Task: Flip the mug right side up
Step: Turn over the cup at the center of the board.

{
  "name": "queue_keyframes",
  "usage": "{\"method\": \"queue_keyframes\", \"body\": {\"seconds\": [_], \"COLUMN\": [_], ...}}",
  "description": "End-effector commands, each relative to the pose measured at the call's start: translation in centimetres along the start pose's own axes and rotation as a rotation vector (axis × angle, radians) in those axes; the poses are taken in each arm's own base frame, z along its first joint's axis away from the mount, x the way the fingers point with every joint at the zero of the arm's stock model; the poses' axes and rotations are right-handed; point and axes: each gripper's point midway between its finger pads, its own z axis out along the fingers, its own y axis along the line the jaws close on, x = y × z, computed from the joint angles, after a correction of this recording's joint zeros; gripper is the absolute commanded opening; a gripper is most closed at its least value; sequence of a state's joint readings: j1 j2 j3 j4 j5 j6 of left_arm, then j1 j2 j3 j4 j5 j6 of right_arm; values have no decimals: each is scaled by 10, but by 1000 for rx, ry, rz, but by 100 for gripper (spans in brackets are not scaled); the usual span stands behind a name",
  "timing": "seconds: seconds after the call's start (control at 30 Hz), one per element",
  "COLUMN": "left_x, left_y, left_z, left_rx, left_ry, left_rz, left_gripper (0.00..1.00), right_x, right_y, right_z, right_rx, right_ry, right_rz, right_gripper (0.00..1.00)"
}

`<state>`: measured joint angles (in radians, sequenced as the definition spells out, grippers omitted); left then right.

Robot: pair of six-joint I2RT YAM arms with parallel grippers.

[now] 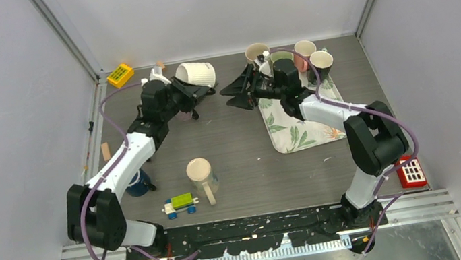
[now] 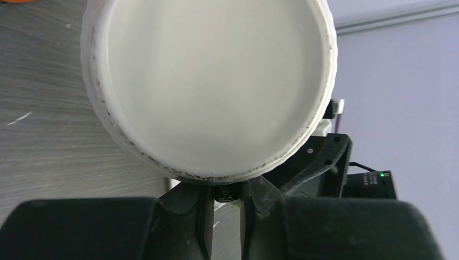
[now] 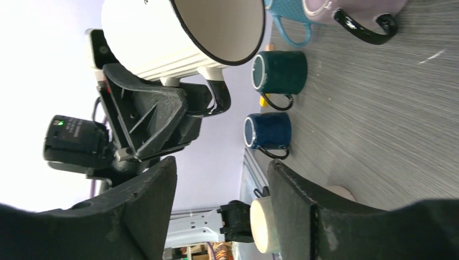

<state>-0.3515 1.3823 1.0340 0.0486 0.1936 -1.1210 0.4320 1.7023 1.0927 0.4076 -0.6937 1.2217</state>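
Note:
The mug point(image 1: 196, 75) is white and ribbed, with a black rim and a black handle. It hangs on its side above the back of the table, mouth toward the right. My left gripper point(image 1: 187, 94) is shut on the mug's handle point(image 2: 227, 193); the mug's pale base point(image 2: 208, 81) fills the left wrist view. In the right wrist view the mug point(image 3: 178, 32) and its handle point(image 3: 219, 100) show at the upper left. My right gripper point(image 3: 222, 169) stands open a short way right of the mug, nothing between its fingers; in the top view the right gripper point(image 1: 237, 89) points left.
A leaf-print tray point(image 1: 295, 127) at the back right carries four cups point(image 1: 304, 48). A cream mug point(image 1: 200, 174), a toy car point(image 1: 180, 205) and a blue mug point(image 1: 137, 182) sit near the front. A yellow block point(image 1: 120, 75) and a red block point(image 1: 412, 171) lie at the edges.

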Motion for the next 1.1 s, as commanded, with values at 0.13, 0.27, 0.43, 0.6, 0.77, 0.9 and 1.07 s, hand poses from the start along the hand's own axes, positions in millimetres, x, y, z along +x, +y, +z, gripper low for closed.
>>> {"method": "queue_keyframes", "body": {"seconds": [0.13, 0.27, 0.43, 0.6, 0.77, 0.9, 1.07], "left_x": [-17, -14, -10, -6, -3, 1, 5], "left_y": [-85, -86, -87, -87, -94, -95, -96], "left_z": [1, 2, -1, -5, -10, -14, -14], "left_rx": [433, 468, 491, 517, 553, 569, 594], "left_ry": [-13, 1, 19, 33, 60, 79, 105], "left_rz": [-57, -84, -100, -132, -135, -139, -161], "left_gripper": [0, 0, 0, 0, 0, 0, 0], "right_x": [-11, -21, -29, -43, -49, -51, -49], "right_y": [44, 48, 47, 43, 51, 56, 57], "right_z": [7, 9, 10, 5, 3, 1, 0], "right_rx": [-217, -276, -285, -286, -311, -317, -311], "right_ry": [21, 7, -15, -59, -70, -77, -77], "right_rz": [55, 106, 130, 149, 145, 136, 135], "right_gripper": [58, 52, 46, 40, 36, 35, 33]}}
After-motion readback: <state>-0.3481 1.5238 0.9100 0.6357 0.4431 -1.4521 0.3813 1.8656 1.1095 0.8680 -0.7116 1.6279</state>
